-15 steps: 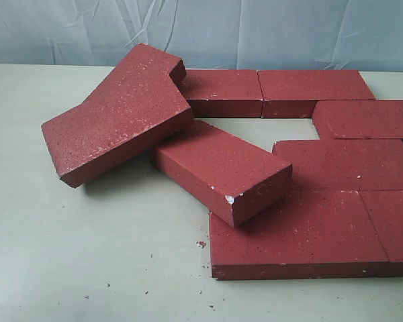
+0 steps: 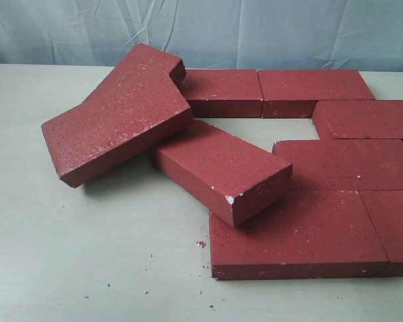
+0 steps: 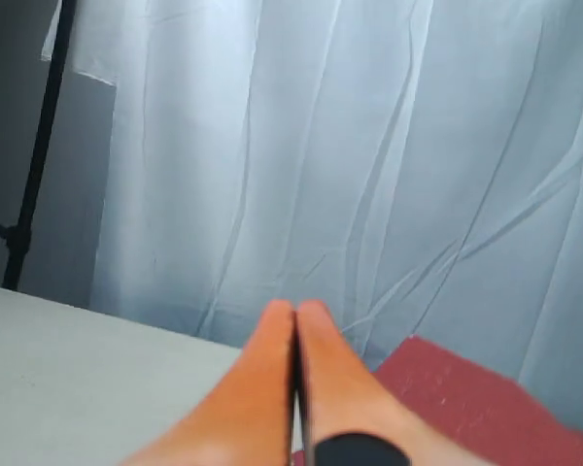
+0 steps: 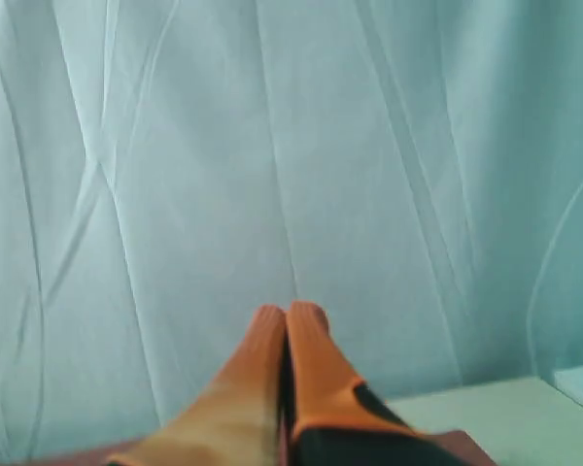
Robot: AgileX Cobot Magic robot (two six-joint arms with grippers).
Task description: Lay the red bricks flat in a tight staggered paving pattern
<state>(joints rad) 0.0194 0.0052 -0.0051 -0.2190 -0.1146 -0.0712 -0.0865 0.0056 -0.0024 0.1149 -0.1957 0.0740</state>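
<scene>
Left tool [image 3: 294, 313]: clenched, empty, facing the curtain [image 3: 418, 146].
Right tool [image 4: 287, 313]: clenched, empty.
Red bricks [image 2: 302, 231]: on the desk [image 2: 87, 268]. Most lie flat at right and rear; three sit askew and overlapping at left-centre.

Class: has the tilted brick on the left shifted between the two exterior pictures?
No. The tilted brick still leans over the middle brick, and its lower corner sits at the same spot on the table.

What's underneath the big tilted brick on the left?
The tilted brick leans on the angled middle brick and perhaps a back-row brick; its low corner meets the table. The underside itself is covered.
</scene>
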